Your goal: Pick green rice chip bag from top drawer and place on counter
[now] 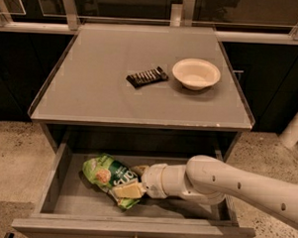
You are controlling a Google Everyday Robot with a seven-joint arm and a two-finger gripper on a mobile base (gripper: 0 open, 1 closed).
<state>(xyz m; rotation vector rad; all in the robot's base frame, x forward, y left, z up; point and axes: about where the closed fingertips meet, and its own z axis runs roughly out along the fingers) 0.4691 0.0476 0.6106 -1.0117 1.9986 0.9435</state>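
Observation:
The green rice chip bag (106,173) lies in the open top drawer (66,201), left of centre, crinkled, with white lettering. My gripper (132,182) reaches in from the right at the end of the white arm (225,186). One cream finger (128,190) lies over the bag's right end and another shows behind it, so the fingers are closed on the bag. The bag rests on the drawer bottom. The grey counter (91,88) is above the drawer.
A small black ribbed bar (147,76) and a cream bowl (196,73) sit on the counter's right half. Dark cabinets and metal rails stand behind. A white post (294,128) stands at the right on the speckled floor.

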